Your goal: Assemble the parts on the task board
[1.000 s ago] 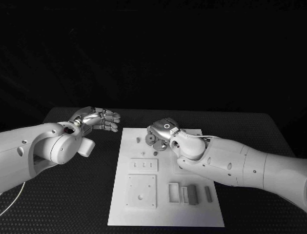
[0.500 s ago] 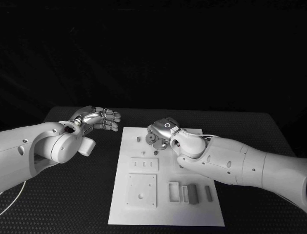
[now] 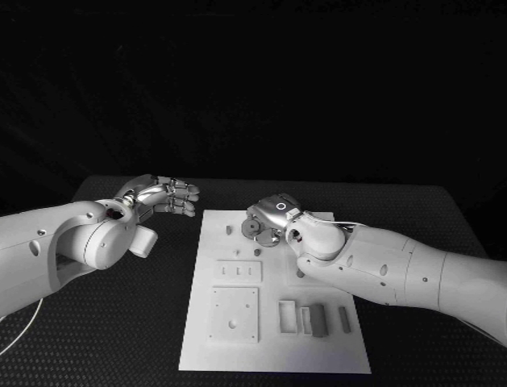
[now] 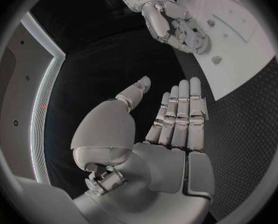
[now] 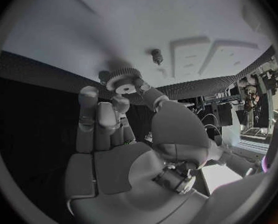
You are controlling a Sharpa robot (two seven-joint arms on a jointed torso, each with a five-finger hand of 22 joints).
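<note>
From the head camera, the task board [image 3: 274,290] is seen lying in the middle of the black table [image 3: 114,322], its long side running from the near edge toward the far edge. The left hand [image 3: 160,196] is held above bare tabletop just off the board's far left corner, fingers apart, nothing gripped. The right hand [image 3: 269,220] is lowered over the board's far end, and a round toothed part, a gear [image 3: 253,229], is held under its fingers. Nearer on the board, a small raised plate [image 3: 238,272] and a larger one [image 3: 234,315] are seen on the left half, and a row of slim upright pieces [image 3: 313,319] close to the near right corner.

In the left wrist view, the left hand [image 4: 158,129] is spread flat, fingers straight and side by side, thumb apart, holding nothing. The right hand [image 4: 176,25] is seen beyond it at the board's [image 4: 238,59] edge.

In the right wrist view, the gear [image 5: 123,82] is pinched between the thumb and fingertips [image 5: 89,95] of the right hand [image 5: 117,144], right at the white board [image 5: 145,20]. A small peg [image 5: 156,56] stands on the board near the gear. Whether the gear touches the board cannot be told.
</note>
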